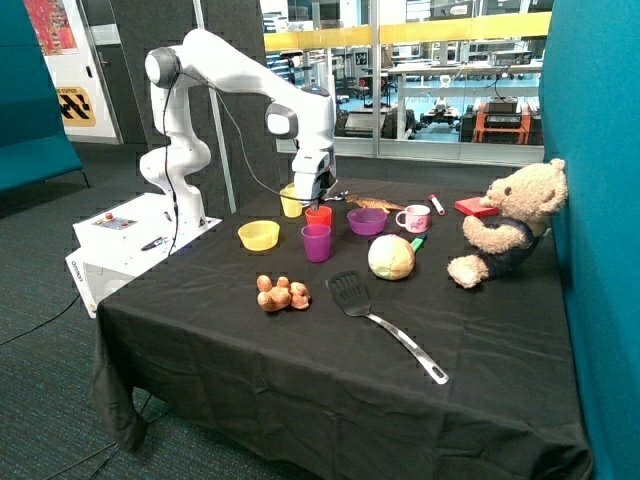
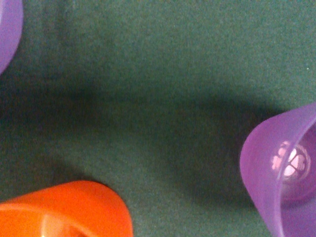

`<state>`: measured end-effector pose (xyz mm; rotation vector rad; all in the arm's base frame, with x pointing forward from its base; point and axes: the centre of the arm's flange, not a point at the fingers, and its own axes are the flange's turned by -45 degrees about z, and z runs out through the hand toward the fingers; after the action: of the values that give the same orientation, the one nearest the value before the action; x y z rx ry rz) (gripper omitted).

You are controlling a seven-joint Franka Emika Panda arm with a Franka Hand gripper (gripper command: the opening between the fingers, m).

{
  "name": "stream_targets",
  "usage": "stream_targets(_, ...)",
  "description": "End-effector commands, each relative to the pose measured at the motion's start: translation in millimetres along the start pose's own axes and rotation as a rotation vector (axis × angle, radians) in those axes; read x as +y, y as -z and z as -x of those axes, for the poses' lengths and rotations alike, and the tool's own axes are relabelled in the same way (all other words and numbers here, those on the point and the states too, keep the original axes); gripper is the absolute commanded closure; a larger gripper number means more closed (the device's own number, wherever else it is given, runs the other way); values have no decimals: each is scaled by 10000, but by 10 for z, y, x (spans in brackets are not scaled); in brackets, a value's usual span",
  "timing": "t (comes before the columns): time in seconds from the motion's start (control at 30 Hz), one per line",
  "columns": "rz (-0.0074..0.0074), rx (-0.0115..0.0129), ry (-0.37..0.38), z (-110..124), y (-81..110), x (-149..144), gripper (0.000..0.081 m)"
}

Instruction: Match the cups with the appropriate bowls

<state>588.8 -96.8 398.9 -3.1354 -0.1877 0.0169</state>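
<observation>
My gripper (image 1: 313, 199) hangs low over the black cloth, between the yellow cup (image 1: 291, 203) behind it and the red cup (image 1: 319, 215) just in front. The purple cup (image 1: 316, 242) stands upright a little nearer the table's front. The yellow bowl (image 1: 259, 235) sits beside the purple cup, on the robot-base side. The purple bowl (image 1: 367, 221) sits on the other side, toward the mug. In the wrist view the purple cup (image 2: 286, 170) and the red cup (image 2: 64, 210) show at the edges, with a purple rim, probably the bowl (image 2: 7, 29), in one corner.
A white-and-pink mug (image 1: 413, 218), a green-white ball (image 1: 391, 257) and a teddy bear (image 1: 508, 222) stand past the purple bowl. A black spatula (image 1: 385, 322) and an orange lumpy toy (image 1: 282, 293) lie nearer the front edge. A red block (image 1: 475, 207) lies at the back.
</observation>
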Motion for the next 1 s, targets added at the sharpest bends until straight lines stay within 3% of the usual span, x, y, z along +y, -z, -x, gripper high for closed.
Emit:
stream_targets(0.0,12,107,155,35,-179,20,441)
stream_targets(0.47,13,107,249,67,-360,75,450)
stream_targets(0.97,14,107,361,51,-402,75,452)
